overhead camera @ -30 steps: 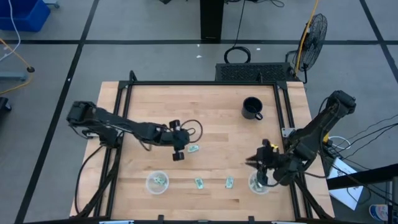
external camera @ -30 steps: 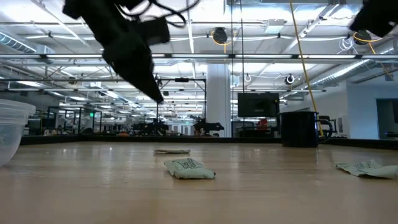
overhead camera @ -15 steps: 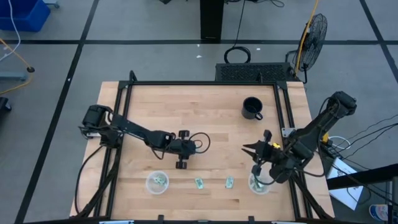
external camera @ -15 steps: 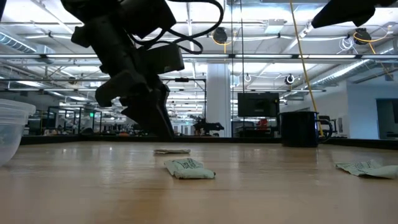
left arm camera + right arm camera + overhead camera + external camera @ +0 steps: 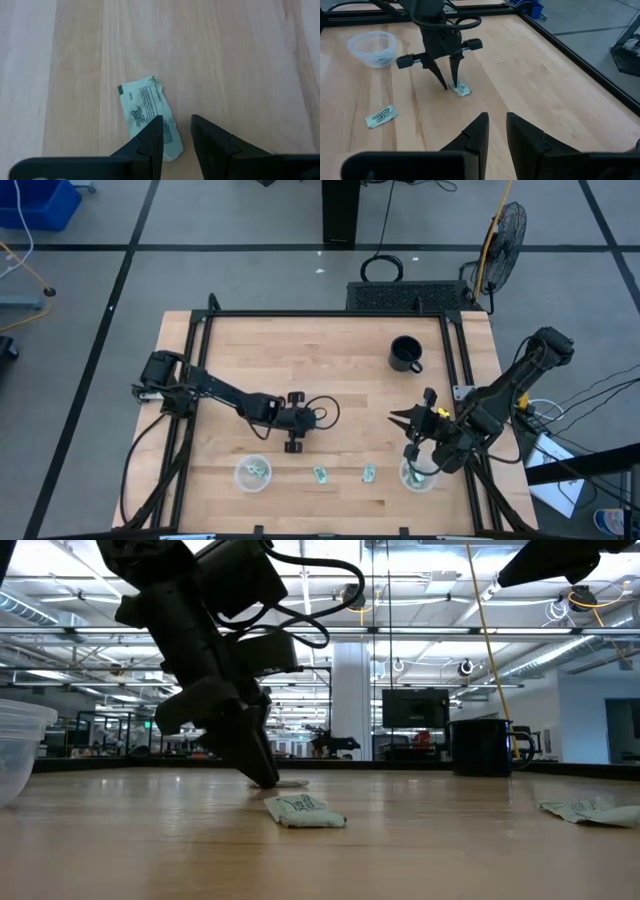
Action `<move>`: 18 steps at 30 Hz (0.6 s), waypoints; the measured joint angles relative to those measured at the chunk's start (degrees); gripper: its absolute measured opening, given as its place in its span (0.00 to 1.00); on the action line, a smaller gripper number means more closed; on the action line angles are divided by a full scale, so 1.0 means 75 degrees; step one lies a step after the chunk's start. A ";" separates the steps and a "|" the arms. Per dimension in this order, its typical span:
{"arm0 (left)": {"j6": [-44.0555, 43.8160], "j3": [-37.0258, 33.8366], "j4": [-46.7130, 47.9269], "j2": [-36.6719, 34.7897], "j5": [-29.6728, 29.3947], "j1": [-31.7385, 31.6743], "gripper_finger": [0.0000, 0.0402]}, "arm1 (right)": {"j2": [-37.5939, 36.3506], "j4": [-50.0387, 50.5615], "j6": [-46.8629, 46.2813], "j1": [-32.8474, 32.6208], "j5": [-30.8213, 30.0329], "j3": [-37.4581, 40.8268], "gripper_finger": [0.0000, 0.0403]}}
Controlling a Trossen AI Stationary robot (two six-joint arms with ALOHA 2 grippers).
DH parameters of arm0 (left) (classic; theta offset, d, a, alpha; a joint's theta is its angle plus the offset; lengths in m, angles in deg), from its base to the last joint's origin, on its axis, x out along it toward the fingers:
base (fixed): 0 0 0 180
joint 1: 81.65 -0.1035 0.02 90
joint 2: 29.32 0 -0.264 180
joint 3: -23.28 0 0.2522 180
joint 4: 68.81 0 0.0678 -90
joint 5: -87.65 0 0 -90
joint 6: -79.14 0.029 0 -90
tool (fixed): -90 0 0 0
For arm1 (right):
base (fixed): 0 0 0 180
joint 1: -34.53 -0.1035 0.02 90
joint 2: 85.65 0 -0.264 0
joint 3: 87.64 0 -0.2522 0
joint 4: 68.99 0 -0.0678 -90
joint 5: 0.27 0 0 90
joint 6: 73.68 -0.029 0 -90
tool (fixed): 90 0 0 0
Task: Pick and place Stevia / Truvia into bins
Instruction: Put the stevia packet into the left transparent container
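A green and white Stevia packet point(image 5: 145, 107) lies flat on the wood, mid-table. My left gripper point(image 5: 176, 120) stands over it, fingers pointing down and open by a narrow gap. Part of the packet is between the fingers: one fingertip point(image 5: 156, 125) overlaps its end, seen also in the right wrist view point(image 5: 461, 90). Two more packets point(image 5: 321, 474) point(image 5: 369, 472) lie near the near edge. The left bin point(image 5: 252, 472) holds packets. My right gripper point(image 5: 414, 438) hovers above the right bin point(image 5: 417, 476), slightly open and empty. My left gripper comes from above with its fingertips point(image 5: 266, 778) down at the table. One fingertip is over the packet's end point(image 5: 167, 142), the other over bare wood beside it. I cannot tell whether the finger touches the packet.
A black mug point(image 5: 405, 353) stands toward the far right of the table. A black frame rail point(image 5: 200, 380) runs around the table. Bare wood lies between the left gripper and the two near packets.
My left gripper has moved toward the table's right and near edge and come down until its fingertips are at the table by the packet. My right gripper has risen a little from the right bin. The packets have not moved.
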 joint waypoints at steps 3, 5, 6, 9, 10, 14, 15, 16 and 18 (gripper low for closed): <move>-0.0042 -0.0003 0.0050 0.0010 -0.0066 -0.0010 0.22 | 0.0000 -0.0001 -0.0012 0.0000 0.0000 0.0000 0.15; -0.0067 -0.0003 0.0068 0.0010 0.0075 -0.0064 0.15 | 0.0000 -0.0002 -0.0017 0.0000 0.0000 0.0003 0.15; -0.0070 -0.0003 0.0068 0.0014 0.0170 -0.0106 0.10 | 0.0000 -0.0002 -0.0020 0.0000 0.0000 0.0003 0.15; -0.0019 -0.0010 0.0015 0.0028 0.0260 -0.0199 0.02 | 0.0000 -0.0002 -0.0023 0.0000 0.0000 0.0003 0.15; 0.0110 -0.0015 -0.0022 0.0028 0.0288 -0.0204 0.02 | 0.0000 -0.0002 -0.0023 0.0000 0.0000 0.0001 0.15; 0.0725 -0.0047 -0.0001 -0.0334 0.0526 -0.0139 0.01 | 0.0000 -0.0002 -0.0022 0.0000 -0.0006 0.0001 0.15; 0.0781 -0.0070 0.0164 -0.0516 0.0530 -0.0099 0.01 | 0.0000 -0.0002 -0.0012 0.0000 -0.0006 0.0003 0.15; 0.0814 -0.0089 0.0286 -0.0774 0.0540 -0.0051 0.01 | 0.0000 -0.0002 0.0003 0.0000 -0.0006 0.0003 0.15; 0.0803 -0.0040 0.0320 -0.1356 0.0570 0.0040 0.01 | 0.0000 -0.0002 0.0003 0.0000 -0.0012 0.0000 0.15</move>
